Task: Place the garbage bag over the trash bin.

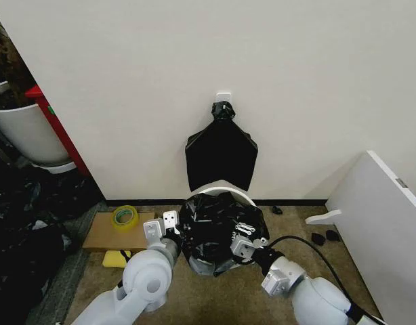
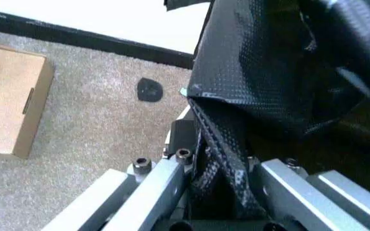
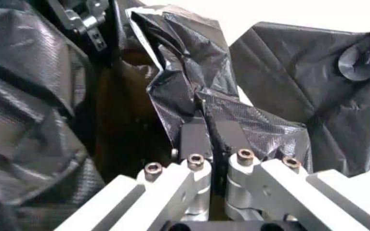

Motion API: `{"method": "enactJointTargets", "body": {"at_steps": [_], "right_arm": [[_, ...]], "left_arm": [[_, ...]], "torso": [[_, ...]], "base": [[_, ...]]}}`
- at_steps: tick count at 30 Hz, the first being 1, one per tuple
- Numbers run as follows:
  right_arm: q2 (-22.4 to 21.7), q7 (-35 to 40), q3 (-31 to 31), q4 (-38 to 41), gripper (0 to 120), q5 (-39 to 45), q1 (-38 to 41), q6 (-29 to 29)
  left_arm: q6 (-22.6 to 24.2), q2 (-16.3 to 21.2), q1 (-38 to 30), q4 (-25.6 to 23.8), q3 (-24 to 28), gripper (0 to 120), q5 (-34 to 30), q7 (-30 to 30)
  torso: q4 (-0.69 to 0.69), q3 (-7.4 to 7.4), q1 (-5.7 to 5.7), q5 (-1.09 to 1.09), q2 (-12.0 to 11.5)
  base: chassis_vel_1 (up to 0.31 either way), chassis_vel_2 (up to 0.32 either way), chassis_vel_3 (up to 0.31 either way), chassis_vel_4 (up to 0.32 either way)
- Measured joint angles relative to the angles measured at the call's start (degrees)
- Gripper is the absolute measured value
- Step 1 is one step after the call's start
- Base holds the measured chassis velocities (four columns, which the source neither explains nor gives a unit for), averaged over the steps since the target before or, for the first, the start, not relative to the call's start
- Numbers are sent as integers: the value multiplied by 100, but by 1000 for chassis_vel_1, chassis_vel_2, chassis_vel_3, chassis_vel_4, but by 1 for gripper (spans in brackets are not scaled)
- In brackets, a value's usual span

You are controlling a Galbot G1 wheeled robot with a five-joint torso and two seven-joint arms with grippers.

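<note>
between both grippers: bag (image 1: 218, 230) draped over bin (image 1: 225, 191), by the wall
left gripper (image 2: 214, 180): fingers clamped on bag's near-side film
right gripper (image 3: 212, 139): fingers pinching a fold of bag

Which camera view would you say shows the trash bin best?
The head view: the trash bin's white rim arcs behind the garbage bag draped over it. The left wrist view catches a white sliver; in the right wrist view, film covers it.
</note>
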Motion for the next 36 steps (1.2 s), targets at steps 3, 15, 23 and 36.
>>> {"method": "enactJointTargets", "body": {"at_steps": [3,15,23,36], "right_arm": [[-20,51,62,111,0,319,-27,-48],[-370,1052,556,1044,0,4784,463,-1077],[-402,1918,875,665,0,7199,1256,-1609],[-670,2013,839,-238,0,8310,1458,-2031]], "left_arm": [[2,65,39,2,-5,1,243,156],[-276,594,402,14,-65,1,1739,1708],[-878,845,753,-20,-300,1,2844,2630],[-1941,972,1035,116,-376,1,4022,3347]], "torso": [[0,0,0,0,0],[0,0,0,0,0],[1,0,0,0,0],[0,0,0,0,0]], "base": [[0,0,0,0],[0,0,0,0],[0,0,0,0],[0,0,0,0]]}}
